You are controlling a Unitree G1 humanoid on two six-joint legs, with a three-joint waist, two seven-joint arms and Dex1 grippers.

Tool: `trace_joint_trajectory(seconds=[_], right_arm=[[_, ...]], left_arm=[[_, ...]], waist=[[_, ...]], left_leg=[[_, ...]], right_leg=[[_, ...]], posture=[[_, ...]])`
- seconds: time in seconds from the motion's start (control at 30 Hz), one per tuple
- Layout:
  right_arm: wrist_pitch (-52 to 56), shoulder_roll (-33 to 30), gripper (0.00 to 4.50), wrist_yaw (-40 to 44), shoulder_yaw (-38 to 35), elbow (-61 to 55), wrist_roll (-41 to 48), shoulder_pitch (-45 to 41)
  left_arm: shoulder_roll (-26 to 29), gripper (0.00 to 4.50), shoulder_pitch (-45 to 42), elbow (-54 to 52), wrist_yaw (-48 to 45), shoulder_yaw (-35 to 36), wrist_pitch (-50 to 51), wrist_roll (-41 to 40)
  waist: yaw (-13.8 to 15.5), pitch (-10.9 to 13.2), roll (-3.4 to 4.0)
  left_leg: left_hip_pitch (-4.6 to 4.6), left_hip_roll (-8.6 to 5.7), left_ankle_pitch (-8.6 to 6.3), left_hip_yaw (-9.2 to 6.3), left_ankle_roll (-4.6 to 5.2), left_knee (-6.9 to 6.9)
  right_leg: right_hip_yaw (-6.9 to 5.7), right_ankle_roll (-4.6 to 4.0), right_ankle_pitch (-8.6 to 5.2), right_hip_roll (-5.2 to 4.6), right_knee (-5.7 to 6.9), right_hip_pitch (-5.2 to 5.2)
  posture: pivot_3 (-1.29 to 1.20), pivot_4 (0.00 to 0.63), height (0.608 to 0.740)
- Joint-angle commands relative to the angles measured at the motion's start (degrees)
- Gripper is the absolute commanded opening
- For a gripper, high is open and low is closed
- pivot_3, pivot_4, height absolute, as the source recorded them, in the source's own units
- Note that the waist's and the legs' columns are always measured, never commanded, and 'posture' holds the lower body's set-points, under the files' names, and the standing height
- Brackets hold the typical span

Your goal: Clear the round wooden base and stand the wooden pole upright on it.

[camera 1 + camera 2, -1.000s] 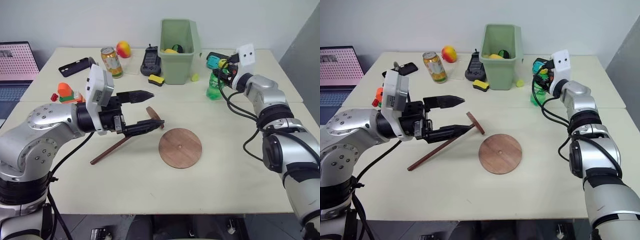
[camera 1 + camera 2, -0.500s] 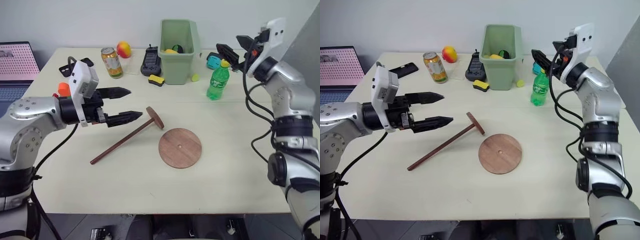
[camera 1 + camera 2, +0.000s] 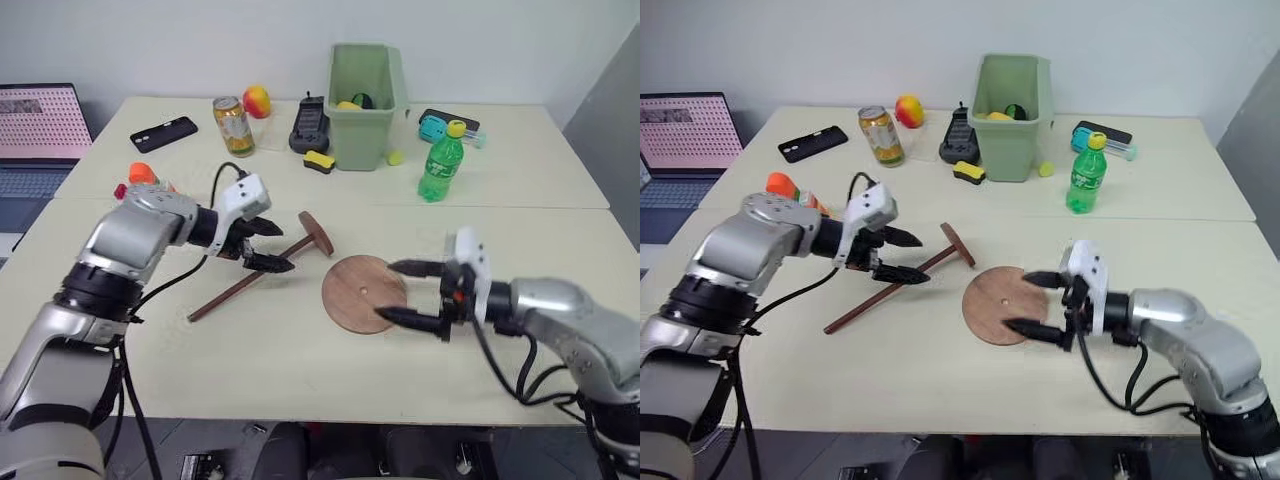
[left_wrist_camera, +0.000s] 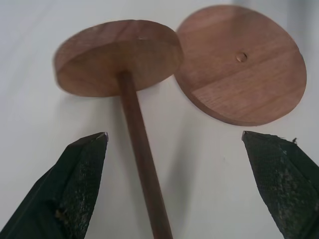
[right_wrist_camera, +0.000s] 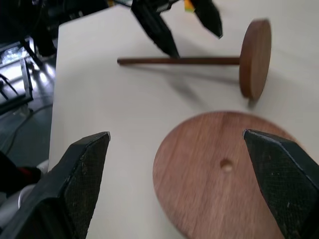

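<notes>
The round wooden base point(image 3: 352, 285) lies flat and bare at the table's middle, its centre hole showing. The wooden pole point(image 3: 238, 287) lies on its side left of the base, with its end disc point(image 3: 318, 232) tilted on edge near the base's rim. My left gripper point(image 3: 284, 247) is open, and its fingers hover above the rod point(image 4: 141, 159) just behind the disc, not yet around it. My right gripper point(image 3: 388, 291) is open and empty, hanging low over the base's right edge and pointing left. A green bottle point(image 3: 440, 160) stands upright at the back right, off the base.
A green bin point(image 3: 362, 90) stands at the back centre, with a black device point(image 3: 310, 125) and a yellow block point(image 3: 320, 160) beside it. A drink can point(image 3: 233, 125), a fruit point(image 3: 257, 100), a phone point(image 3: 163, 133) and an orange toy point(image 3: 140, 175) sit at the back left. A laptop point(image 3: 35, 130) is off the left edge.
My right gripper let go of the green bottle at the back right, then swung back and down to the base's right edge. My left gripper sank over the pole's rod.
</notes>
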Motion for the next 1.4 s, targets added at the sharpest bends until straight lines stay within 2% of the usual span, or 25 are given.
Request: trace_joint_trajectory(seconds=[0.03,0.1,0.37,0.43,0.67,0.87,1.0,1.23,1.3,1.33,1.4], right_arm=[[-2.6,0.7,4.5,-2.2,-0.2,-3.0,-1.7,0.9],[-2.6,1.1,4.5,-3.0,-0.3,-3.4,-2.0,1.4],[-2.1,2.2,4.5,-4.3,-0.2,-2.3,-1.7,0.8],[-2.0,2.5,4.5,-4.2,-0.2,-1.7,-1.6,0.3],[-1.6,3.7,4.5,-3.5,0.3,1.3,-1.3,-2.7],[-1.0,4.9,4.5,-3.9,0.5,2.2,-1.1,-4.2],[-0.5,5.4,4.5,-4.3,0.6,1.5,-1.0,-3.9],[0.5,5.4,4.5,-5.6,-0.2,-0.6,-0.5,-2.3],[0.7,5.3,4.5,-5.5,-0.2,-0.8,-0.4,-2.1],[0.7,5.3,4.5,-5.4,-0.1,-0.8,-0.4,-2.1],[0.7,5.3,4.5,-5.1,0.1,-0.7,-0.3,-2.2]], left_arm=[[-2.0,4.32,-1.8,4.4,-0.4,-1.2,-2.9,4.7],[-3.2,4.02,-2.0,7.0,-0.5,-1.3,-4.5,6.3],[-7.1,2.13,-4.5,13.8,-2.6,-1.2,-6.0,9.5],[-8.1,1.8,-5.8,15.8,-3.2,-1.0,-5.6,9.9],[-10.0,0.27,-13.4,23.1,-12.8,-5.0,-4.2,13.9],[-11.7,0.24,-17.4,30.9,-15.1,-7.5,-12.0,19.3],[-12.8,0.24,-18.8,34.8,-14.9,-6.3,-15.1,20.7],[-10.6,0.24,-14.7,31.1,-16.7,-3.6,-17.8,19.8],[-10.7,0.94,-14.2,30.8,-17.1,-3.0,-16.7,19.7],[-10.8,1.0,-14.1,30.7,-17.1,-2.9,-16.5,19.8],[-11.1,1.45,-14.2,29.6,-17.6,-3.1,-16.4,20.3]], waist=[[-0.2,0.0,0.0],[-0.2,0.0,0.0],[0.2,0.0,-0.01],[0.3,0.0,-0.01],[0.3,0.0,-0.01],[0.3,0.0,-0.01],[0.2,0.0,-0.01],[0.2,0.0,-0.01],[0.2,0.0,-0.01],[0.2,0.0,-0.01],[0.2,0.0,-0.01]], left_leg=[[-0.01,0.01,0.0,-0.06,0.0,0.0],[-0.02,0.01,0.01,-0.17,0.01,0.0],[-0.05,-0.05,0.02,-0.34,0.0,0.02],[-0.05,-0.07,0.02,-0.34,0.0,0.03],[-0.09,-0.11,0.03,-0.28,0.01,0.05],[-0.08,-0.1,0.03,-0.28,0.02,0.04],[-0.08,-0.1,0.03,-0.31,0.02,0.05],[-0.08,-0.1,0.03,-0.42,0.02,0.04],[-0.07,-0.08,0.03,-0.46,0.02,0.04],[-0.07,-0.07,0.04,-0.48,0.01,0.04],[-0.07,-0.08,0.04,-0.48,0.02,0.04]], right_leg=[[-0.04,0.0,0.0,0.01,0.01,0.0],[-0.06,0.0,0.0,0.01,0.0,0.0],[-0.1,0.0,0.0,-0.05,-0.01,0.01],[-0.1,0.0,0.0,-0.07,-0.02,0.01],[-0.15,0.0,0.0,-0.07,-0.02,0.01],[-0.16,0.0,0.0,-0.07,-0.01,0.01],[-0.15,0.0,0.0,-0.08,-0.02,0.01],[-0.13,0.0,0.0,-0.1,-0.01,0.01],[-0.14,0.0,0.0,-0.1,0.0,0.01],[-0.16,0.0,0.0,-0.09,0.0,0.01],[-0.17,0.0,0.0,-0.09,0.02,0.0]], posture=[[0.0,0.15,0.74],[0.0,0.15,0.74],[0.0,0.15,0.74],[0.0,0.15,0.74],[0.0,0.15,0.74],[0.0,0.15,0.74],[0.0,0.15,0.74],[0.0,0.15,0.74],[0.0,0.15,0.74],[0.0,0.15,0.74],[0.0,0.15,0.74]])
